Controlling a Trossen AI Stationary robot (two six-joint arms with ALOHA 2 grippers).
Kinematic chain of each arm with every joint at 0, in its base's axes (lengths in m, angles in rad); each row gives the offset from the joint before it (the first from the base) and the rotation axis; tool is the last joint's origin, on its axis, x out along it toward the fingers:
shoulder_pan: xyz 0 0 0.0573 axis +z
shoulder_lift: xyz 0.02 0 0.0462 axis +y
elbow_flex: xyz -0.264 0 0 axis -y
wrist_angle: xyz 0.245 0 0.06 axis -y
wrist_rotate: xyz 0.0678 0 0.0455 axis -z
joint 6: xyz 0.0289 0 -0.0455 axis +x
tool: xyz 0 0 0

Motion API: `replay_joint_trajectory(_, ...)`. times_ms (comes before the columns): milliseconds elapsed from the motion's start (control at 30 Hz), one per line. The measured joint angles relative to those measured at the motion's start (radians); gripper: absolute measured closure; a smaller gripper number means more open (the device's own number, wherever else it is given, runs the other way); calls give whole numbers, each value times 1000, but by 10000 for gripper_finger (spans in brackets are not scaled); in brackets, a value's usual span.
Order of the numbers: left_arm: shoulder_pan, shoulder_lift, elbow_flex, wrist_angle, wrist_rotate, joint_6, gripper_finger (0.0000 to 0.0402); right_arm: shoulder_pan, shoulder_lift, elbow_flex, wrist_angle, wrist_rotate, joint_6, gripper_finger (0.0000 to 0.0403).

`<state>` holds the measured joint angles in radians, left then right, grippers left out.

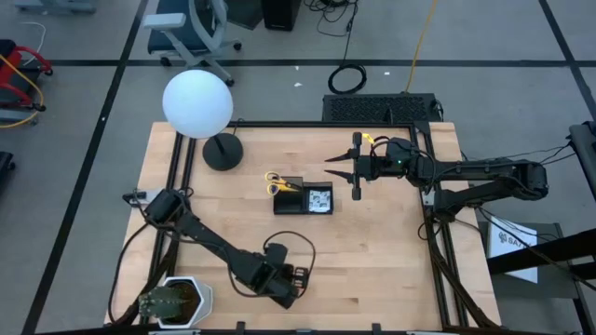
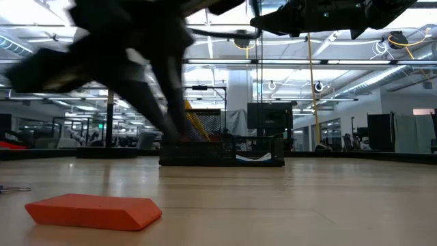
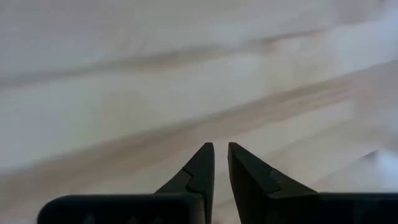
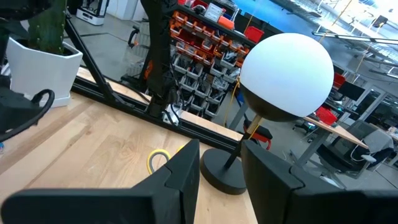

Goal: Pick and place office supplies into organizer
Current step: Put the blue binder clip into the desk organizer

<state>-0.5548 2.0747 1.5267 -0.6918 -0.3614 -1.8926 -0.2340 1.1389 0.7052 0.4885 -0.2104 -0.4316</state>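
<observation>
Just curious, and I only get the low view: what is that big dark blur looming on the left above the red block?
Observer: That is the left arm. The high view shows it stretched across the left half of the table, away from the black organizer.
Visitor: Is it carrying anything?
Observer: No. Its own wrist view shows the jaws a slit apart with nothing between them, just tabletop beyond.
</observation>
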Motion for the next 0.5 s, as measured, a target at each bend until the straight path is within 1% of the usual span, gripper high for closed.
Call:
replay_joint_trajectory(133, 39, 0, 1, 52, -28, 149, 350, 0, 0, 0, 0, 0, 0, 293)
replay_joint_trajectory(267, 67, -2, 1, 53, -9, 234, 350, 0, 0, 0, 0, 0, 0, 293)
replay_joint_trajectory(367, 72, -2, 1, 53, 2, 257, 350, 0, 0, 0, 0, 0, 0, 293)
replay_joint_trajectory(500, 75, -2, 1, 78, 2, 238, 350, 0, 0, 0, 0, 0, 0, 293)
